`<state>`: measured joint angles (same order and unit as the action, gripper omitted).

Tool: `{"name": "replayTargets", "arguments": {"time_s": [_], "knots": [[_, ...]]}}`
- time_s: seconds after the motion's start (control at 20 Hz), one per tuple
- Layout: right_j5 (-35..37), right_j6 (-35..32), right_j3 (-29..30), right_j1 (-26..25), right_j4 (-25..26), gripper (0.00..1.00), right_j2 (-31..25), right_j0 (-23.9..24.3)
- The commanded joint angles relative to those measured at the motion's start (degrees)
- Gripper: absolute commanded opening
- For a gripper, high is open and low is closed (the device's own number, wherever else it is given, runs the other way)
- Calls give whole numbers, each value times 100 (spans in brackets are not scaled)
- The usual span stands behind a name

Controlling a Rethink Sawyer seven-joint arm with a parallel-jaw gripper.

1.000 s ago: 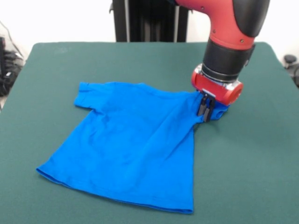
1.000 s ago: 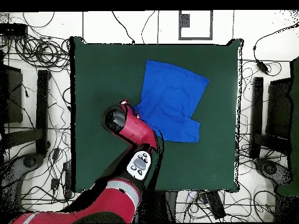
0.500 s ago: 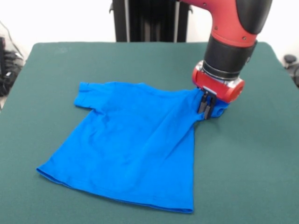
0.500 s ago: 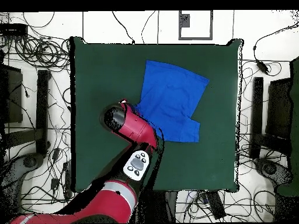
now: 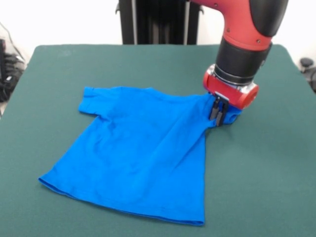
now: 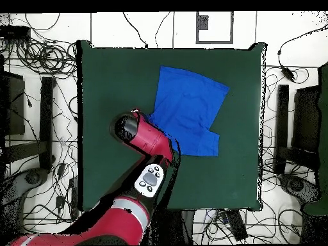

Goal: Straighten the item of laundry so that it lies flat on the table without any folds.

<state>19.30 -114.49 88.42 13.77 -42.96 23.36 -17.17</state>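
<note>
Front view: red-and-black arm's gripper (image 5: 217, 112), black fingers pressed together pinching one sleeve of the bright blue thin-fabric T-shirt (image 5: 138, 153). Shirt lies mid-table on the dark green felt table (image 5: 276, 177), mostly spread, creases running from the pinched sleeve, hem toward the camera-side edge.

Tangled black cables (image 6: 38, 70) litter the pale floor (image 6: 160, 29) beside dark equipment stands (image 6: 46, 118).

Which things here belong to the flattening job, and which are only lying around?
Part of the job:
- blue T-shirt
- green table
- end effector, shut on the shirt's sleeve

Only lying around:
- cables on the floor
- black pedestal
</note>
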Motion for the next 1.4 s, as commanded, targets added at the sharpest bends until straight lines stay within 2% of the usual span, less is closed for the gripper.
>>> {"name": "replayTargets", "arguments": {"time_s": [0.05,0.8,1.4], "knots": [[759,-1692,-492,-84,-29,0,-370,-326],[994,-1948,-904,-296,-146,0,-224,-469],[912,-1944,-940,-285,-276,0,-418,-446]]}}
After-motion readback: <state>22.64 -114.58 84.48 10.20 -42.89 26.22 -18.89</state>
